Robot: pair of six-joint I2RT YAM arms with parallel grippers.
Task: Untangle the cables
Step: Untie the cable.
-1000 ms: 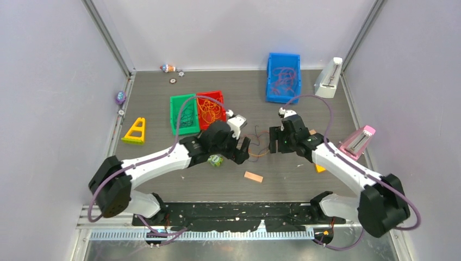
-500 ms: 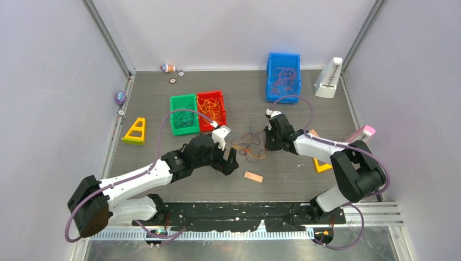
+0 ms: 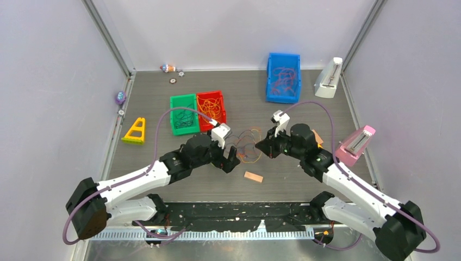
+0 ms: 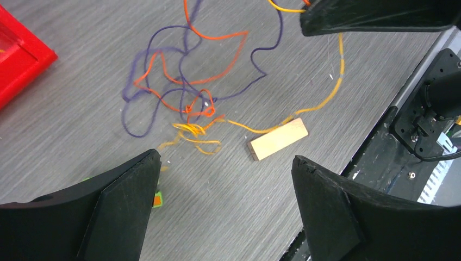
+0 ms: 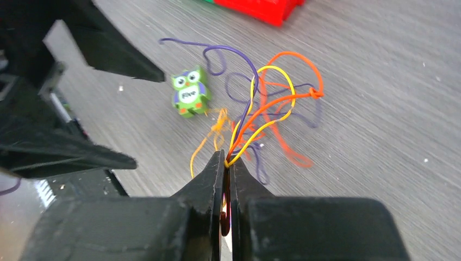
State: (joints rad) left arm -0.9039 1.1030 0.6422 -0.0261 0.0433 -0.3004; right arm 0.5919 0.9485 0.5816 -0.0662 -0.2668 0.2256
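A loose tangle of thin orange, yellow and purple cables [image 3: 247, 144] lies on the grey table between my two arms. In the right wrist view my right gripper [image 5: 228, 161] is shut on several strands of the cables [image 5: 274, 95], which fan out from its fingertips down to the table. That gripper [image 3: 261, 147] sits at the tangle's right edge. My left gripper [image 3: 231, 162] hovers open at the tangle's near-left side. Nothing is between the jaws of the left gripper [image 4: 225, 157], and the cables [image 4: 190, 106] lie just beyond its fingertips.
A wooden block [image 3: 253, 176] lies just in front of the tangle, and a green owl toy [image 5: 188, 93] to its left. A red bin [image 3: 202, 117], a green bin [image 3: 174, 115] and a blue bin [image 3: 283, 99] hold more cables. A yellow stand [image 3: 135, 131] and two metronomes [image 3: 328, 79] [image 3: 357, 141] flank the table.
My right gripper has closed on strands of the tangle and moved up and slightly left. My left arm has shifted slightly left, its gripper still open.
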